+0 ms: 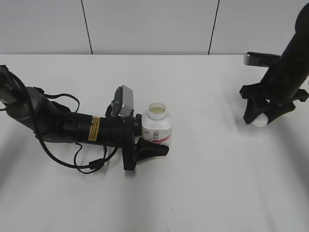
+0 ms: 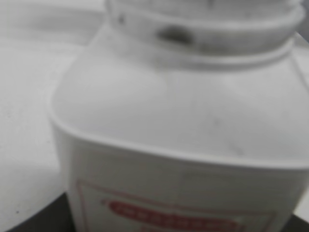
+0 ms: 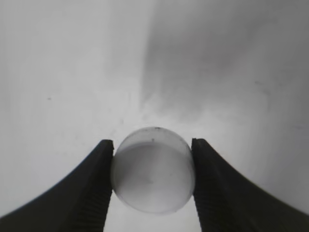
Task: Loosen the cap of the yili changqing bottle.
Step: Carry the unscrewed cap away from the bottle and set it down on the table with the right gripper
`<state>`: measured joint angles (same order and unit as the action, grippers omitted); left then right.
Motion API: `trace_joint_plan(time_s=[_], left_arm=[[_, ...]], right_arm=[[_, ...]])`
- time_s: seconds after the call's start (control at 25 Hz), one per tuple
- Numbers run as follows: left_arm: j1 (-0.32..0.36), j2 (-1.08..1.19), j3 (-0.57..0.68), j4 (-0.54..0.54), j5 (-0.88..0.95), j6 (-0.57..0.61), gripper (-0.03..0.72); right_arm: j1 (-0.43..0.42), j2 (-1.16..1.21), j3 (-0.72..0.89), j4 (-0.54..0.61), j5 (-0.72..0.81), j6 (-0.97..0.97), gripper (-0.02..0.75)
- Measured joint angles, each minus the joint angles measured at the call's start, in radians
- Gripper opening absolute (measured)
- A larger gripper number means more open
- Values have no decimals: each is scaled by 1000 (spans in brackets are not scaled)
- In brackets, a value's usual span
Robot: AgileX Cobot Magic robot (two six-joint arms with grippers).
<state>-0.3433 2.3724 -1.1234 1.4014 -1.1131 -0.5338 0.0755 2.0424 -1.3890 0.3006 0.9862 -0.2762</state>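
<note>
The yili changqing bottle stands upright near the table's middle, its neck open with no cap on it. My left gripper is shut on the bottle's lower body from the left. In the left wrist view the bottle fills the frame, with its shoulder and red label showing. The cap is off the bottle and sits between the jaws of my right gripper at the right of the table, a little above the surface. In the right wrist view the cap is pinched between both fingers of the right gripper.
The white table runs to a pale wall at the back. My left arm and its cables lie low across the left side. The right arm comes down from the upper right.
</note>
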Motion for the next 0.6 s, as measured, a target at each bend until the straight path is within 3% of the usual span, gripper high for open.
trace_joint_plan(time_s=[0.24,0.6], left_arm=[[0,0,0,0,0,0,400],[0,0,0,0,0,0,400]], right_arm=[[-14,0,33,-125,-27,69,388],[-14,26,38,-130,-118,78,388]])
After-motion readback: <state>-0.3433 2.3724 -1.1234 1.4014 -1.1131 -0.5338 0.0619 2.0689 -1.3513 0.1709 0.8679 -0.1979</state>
